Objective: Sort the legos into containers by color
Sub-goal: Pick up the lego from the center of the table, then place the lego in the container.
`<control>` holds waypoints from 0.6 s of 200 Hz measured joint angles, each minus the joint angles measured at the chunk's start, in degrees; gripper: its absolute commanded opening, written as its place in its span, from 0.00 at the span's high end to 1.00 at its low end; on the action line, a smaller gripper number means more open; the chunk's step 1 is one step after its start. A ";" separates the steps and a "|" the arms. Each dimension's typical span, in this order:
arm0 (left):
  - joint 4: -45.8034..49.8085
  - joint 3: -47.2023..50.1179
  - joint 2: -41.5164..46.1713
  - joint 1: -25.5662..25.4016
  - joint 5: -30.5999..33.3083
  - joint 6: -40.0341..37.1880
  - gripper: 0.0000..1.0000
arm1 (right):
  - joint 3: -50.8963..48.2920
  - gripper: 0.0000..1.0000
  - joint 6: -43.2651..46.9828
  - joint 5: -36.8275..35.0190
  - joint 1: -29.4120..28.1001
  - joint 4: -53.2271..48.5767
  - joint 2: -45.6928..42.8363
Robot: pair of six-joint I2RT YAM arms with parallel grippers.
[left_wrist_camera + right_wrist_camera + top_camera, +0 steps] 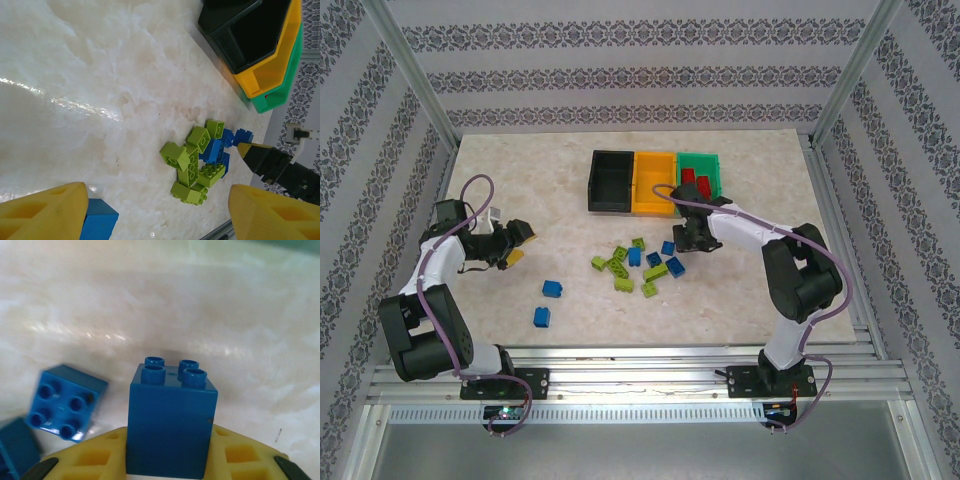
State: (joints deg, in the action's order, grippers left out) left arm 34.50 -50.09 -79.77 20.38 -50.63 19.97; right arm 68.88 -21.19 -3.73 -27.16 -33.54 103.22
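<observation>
My right gripper [682,240] is shut on an upright blue brick [171,415], its yellow fingers [95,460] pressing both sides, low over the table by the pile's right end. Another blue brick [66,402] lies just to its left. Lime and blue legos [632,264] are heaped mid-table; lime bricks [192,167] lie in front of blue ones [216,150]. Two blue bricks [553,289] [542,317] lie apart, nearer the left arm. The left gripper [515,243] [157,200] is open and holds nothing. The black [611,180], orange-yellow [654,195] and green [712,162] bins stand in a row at the back.
Red bricks [696,182] lie in the green bin. A blue brick [97,220] sits by my left gripper's left finger. The right gripper's finger [265,160] shows beyond the pile. Metal frame rails border the table on both sides and along the near edge [640,355].
</observation>
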 measured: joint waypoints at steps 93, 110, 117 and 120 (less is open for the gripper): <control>-0.39 0.37 0.00 0.00 -0.37 0.17 0.26 | 35.10 0.66 3.65 6.12 1.55 -1.53 12.24; -0.37 0.37 0.02 0.00 -0.37 0.17 0.26 | 39.36 0.56 4.26 6.93 2.82 -2.12 16.44; -0.37 0.37 0.02 0.00 -0.37 0.17 0.25 | 40.41 0.54 4.57 7.34 3.39 -2.69 17.86; -0.37 0.37 0.04 0.00 -0.37 0.17 0.26 | 40.68 0.54 4.42 7.52 3.54 -2.91 18.36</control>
State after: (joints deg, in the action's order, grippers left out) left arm 34.13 -49.71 -79.72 20.38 -51.00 20.14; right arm 109.56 -16.78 3.79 -23.62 -36.45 121.58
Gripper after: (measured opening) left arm 0.744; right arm 0.433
